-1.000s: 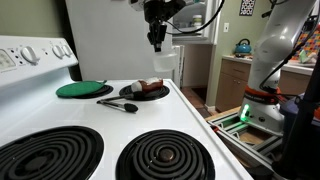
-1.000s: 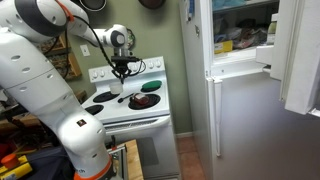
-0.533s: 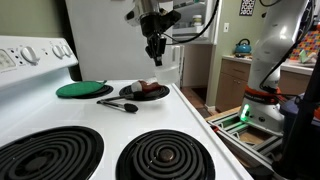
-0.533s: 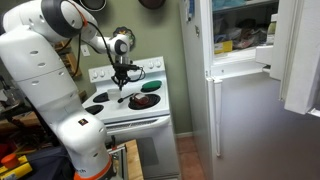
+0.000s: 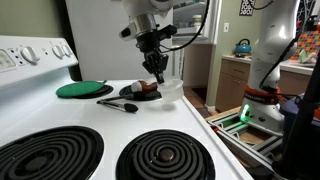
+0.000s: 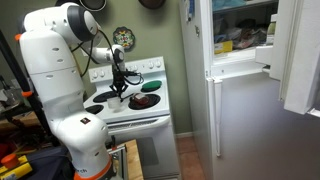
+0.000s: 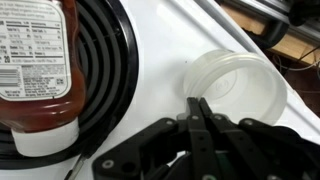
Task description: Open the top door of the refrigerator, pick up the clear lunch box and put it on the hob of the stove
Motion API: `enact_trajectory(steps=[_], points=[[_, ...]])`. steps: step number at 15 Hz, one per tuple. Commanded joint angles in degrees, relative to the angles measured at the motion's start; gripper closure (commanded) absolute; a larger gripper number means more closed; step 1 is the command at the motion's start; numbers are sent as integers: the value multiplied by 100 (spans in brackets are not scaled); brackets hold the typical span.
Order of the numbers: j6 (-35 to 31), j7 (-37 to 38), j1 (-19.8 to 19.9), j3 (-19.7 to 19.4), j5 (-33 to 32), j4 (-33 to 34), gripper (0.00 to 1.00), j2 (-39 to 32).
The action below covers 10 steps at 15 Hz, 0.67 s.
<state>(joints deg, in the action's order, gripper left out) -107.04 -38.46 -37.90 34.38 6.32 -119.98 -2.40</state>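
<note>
My gripper (image 7: 197, 101) is shut, its fingertips pinching the rim of the clear lunch box (image 7: 238, 84), a round translucent tub. In an exterior view the gripper (image 5: 159, 77) hangs low over the far right part of the hob (image 5: 95, 118), with the lunch box (image 5: 172, 91) beside the ketchup bottle. Whether the tub rests on the enamel I cannot tell. The stove (image 6: 128, 108) stands left of the refrigerator (image 6: 245, 120), whose top door (image 6: 301, 55) is swung open. The fridge's white side (image 5: 105, 35) rises behind the stove.
A green lid (image 5: 84, 89) and a black utensil (image 5: 118, 104) lie on the hob. A ketchup bottle (image 7: 38, 70) lies on a coil burner (image 7: 105, 60). Two coil burners (image 5: 165, 155) fill the foreground.
The gripper has come down and slightly towards the ketchup bottle, carrying the lunch box from well above the stove to just over the hob. The jaws have stayed shut.
</note>
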Motion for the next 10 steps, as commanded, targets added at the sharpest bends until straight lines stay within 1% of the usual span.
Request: enact_trajectory(steps=[1,2,4,7,8,9,10], points=[[-129,104,-99,93,-516,176,85,-329],[-176,88,-110,103,-585,185,72,-338],[-322,67,-112,115,-693,182,58,-330],[-482,13,-86,140,-657,135,36,-184],[-464,-46,-71,150,-569,126,27,-103],[-210,-80,-24,161,-164,175,21,3],[34,74,-8,150,53,199,14,105]])
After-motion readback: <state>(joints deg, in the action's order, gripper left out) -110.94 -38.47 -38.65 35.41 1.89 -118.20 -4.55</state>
